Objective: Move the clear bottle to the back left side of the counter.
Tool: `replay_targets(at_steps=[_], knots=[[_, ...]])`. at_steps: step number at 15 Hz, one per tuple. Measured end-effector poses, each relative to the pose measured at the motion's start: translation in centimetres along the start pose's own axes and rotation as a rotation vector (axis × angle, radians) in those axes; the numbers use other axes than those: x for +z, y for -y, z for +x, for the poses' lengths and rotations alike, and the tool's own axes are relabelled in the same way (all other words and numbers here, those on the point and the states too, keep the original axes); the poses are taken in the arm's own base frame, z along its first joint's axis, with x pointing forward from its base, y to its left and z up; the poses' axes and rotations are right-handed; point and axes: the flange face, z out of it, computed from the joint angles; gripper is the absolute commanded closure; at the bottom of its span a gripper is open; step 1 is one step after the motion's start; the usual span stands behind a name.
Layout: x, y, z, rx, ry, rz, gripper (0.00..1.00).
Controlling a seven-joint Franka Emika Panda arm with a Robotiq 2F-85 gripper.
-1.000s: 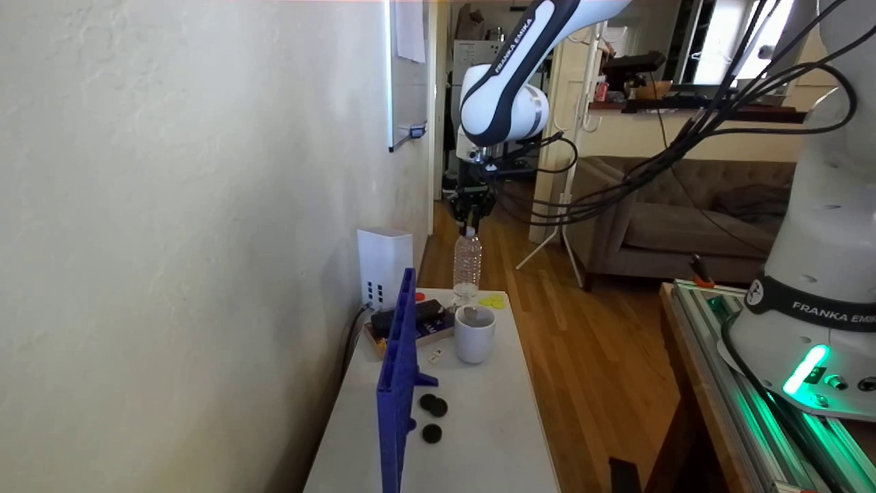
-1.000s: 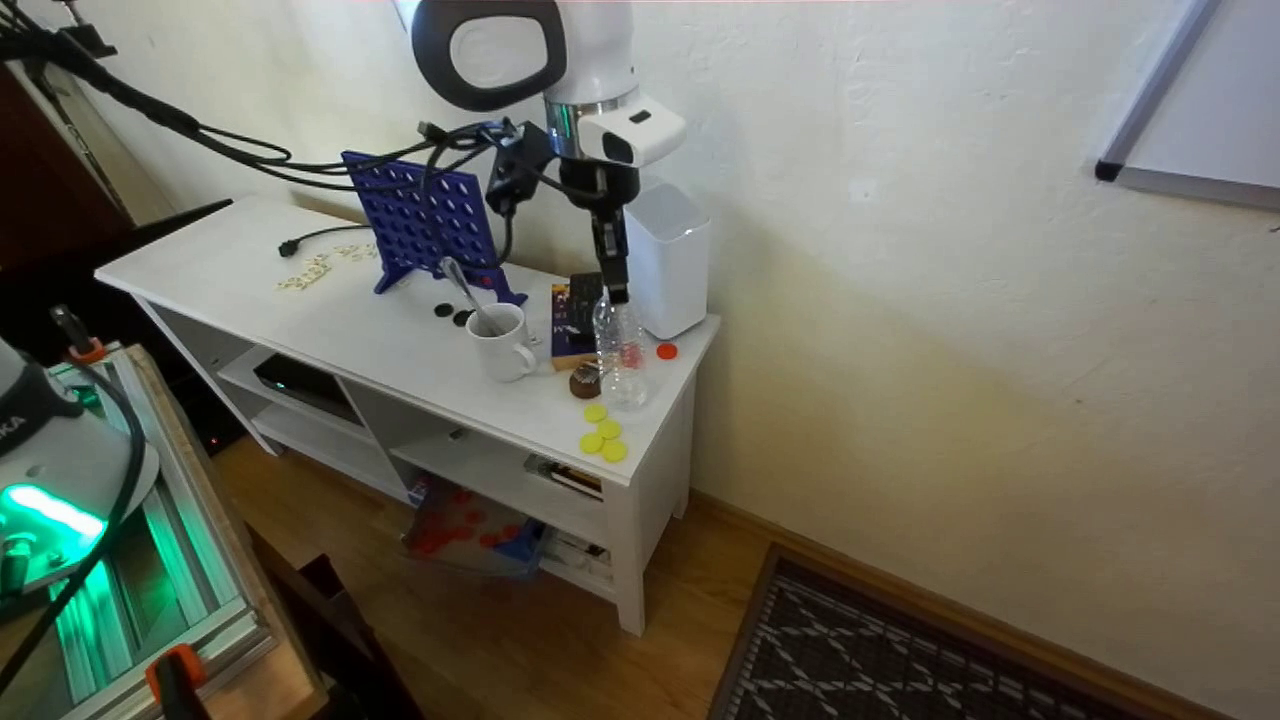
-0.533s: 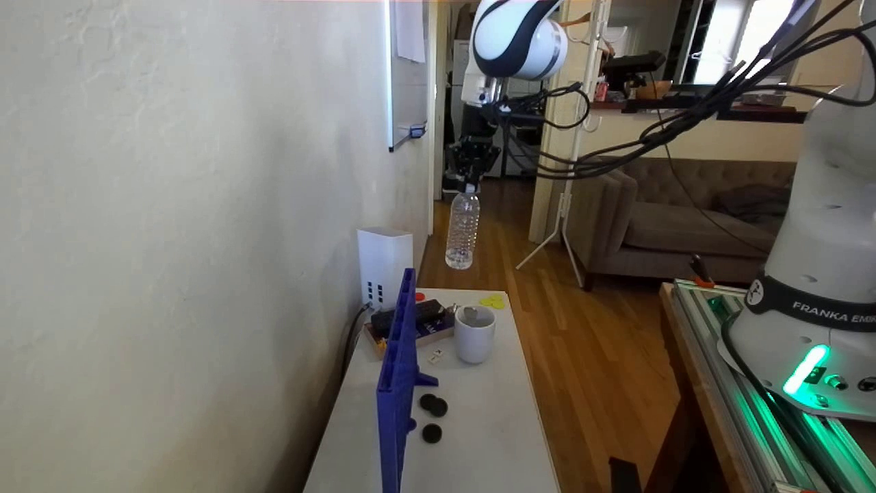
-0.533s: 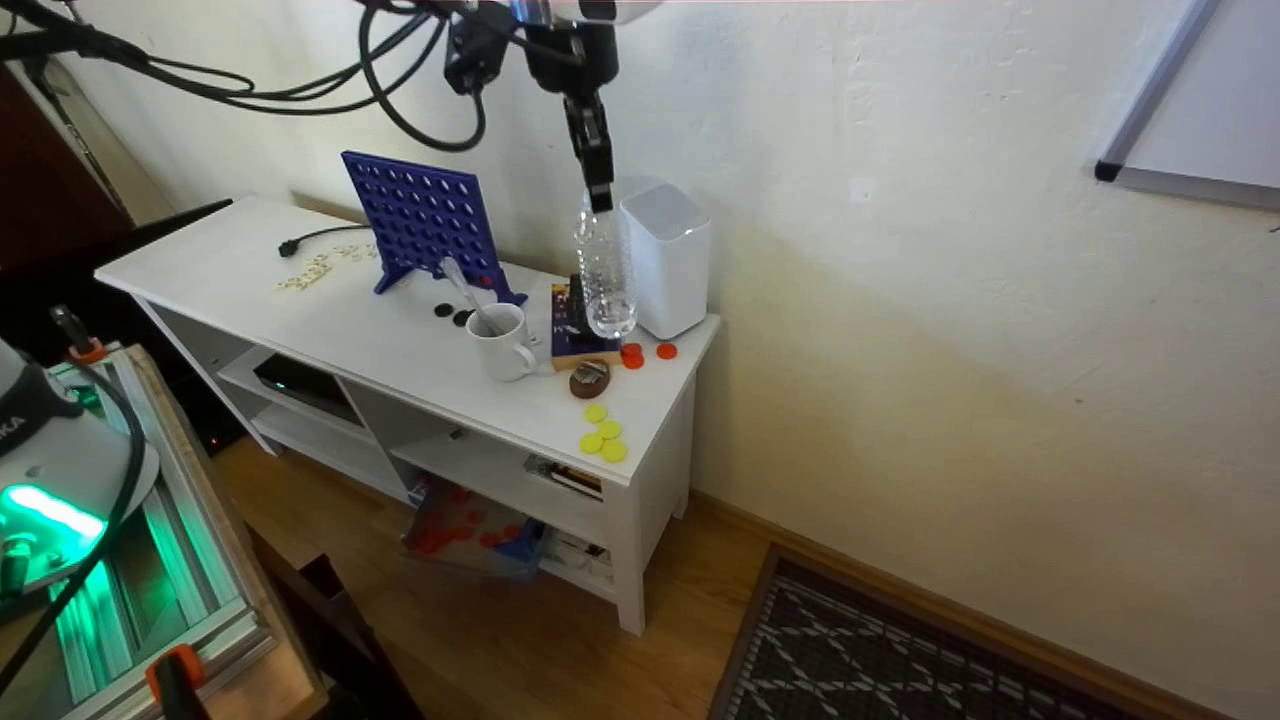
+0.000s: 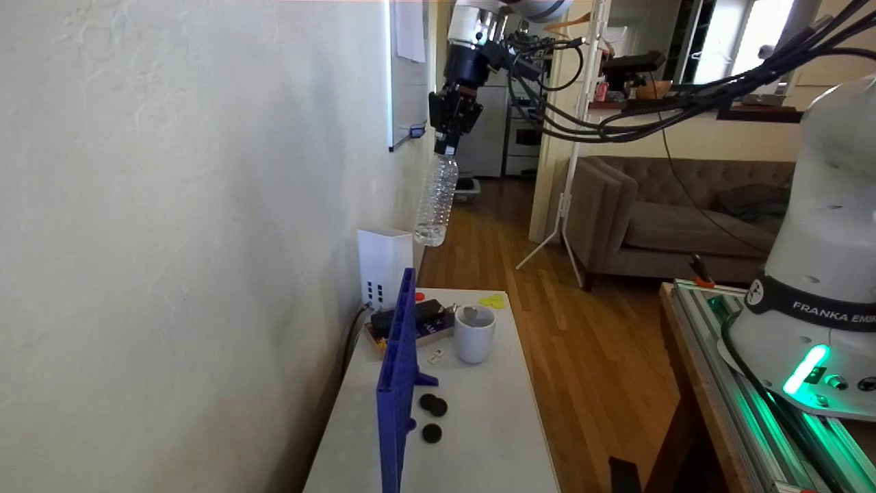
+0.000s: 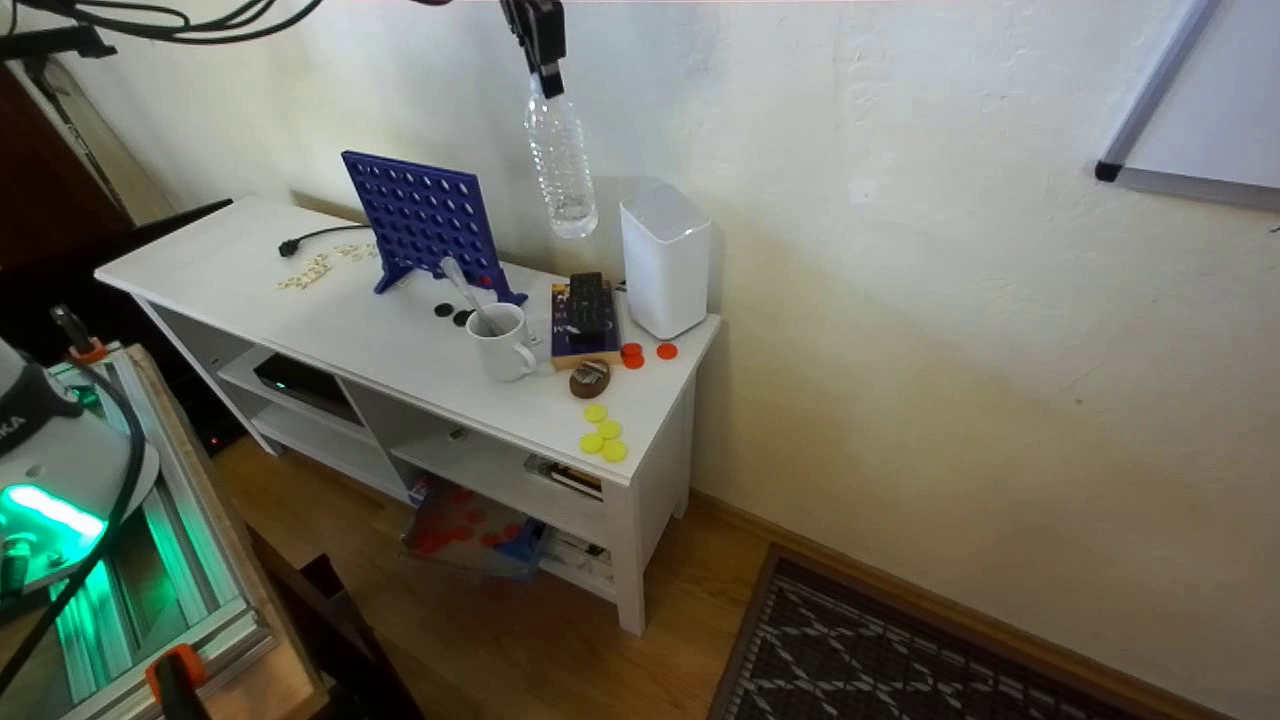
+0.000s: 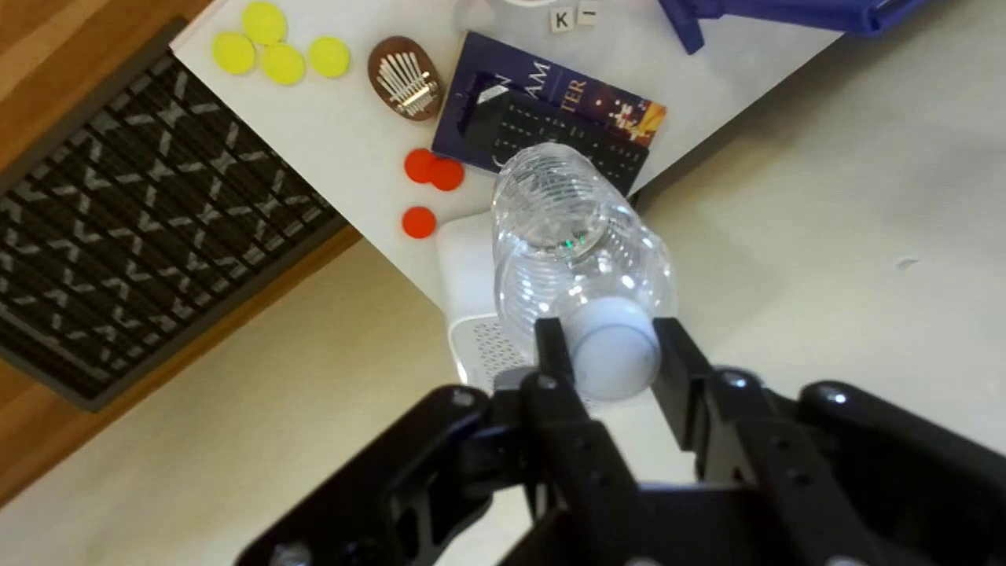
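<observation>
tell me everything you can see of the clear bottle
The clear bottle is slim, see-through and ribbed, apparently plastic, with a white cap on. It hangs tilted in midair, cap up, higher than the counter, with the claw shut on its cap end. Nothing else visibly touches it. I cannot tell whether any liquid is inside.

Wrist view: close, just behind the gripper, facing down. In an exterior view: well back, along counter toward gripper. In an exterior view: also well back, slanting down, wall behind gripper. All three share yellow Connect Four discs below it.
</observation>
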Motion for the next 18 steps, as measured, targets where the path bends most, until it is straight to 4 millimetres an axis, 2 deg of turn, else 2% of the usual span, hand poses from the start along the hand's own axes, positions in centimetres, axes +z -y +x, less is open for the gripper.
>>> replay_targets(at_steps=[2,3,5,8,9,14,18], knots=[[-0.3,3.3,-0.3,-0.068,-0.024,0.009,0.92],[-0.1,4.8,-0.7,-0.101,-0.021,0.014,0.69],[0.1,5.7,-0.9,-0.112,-0.016,0.016,0.69],[0.2,4.8,-0.7,-0.096,-0.015,0.012,0.69],[0.2,4.7,-0.7,-0.095,-0.015,0.012,0.92],[1.5,4.7,-0.8,-0.091,0.001,0.034,0.92],[2.8,7.7,0.0,-0.182,-0.028,0.083,0.92]])
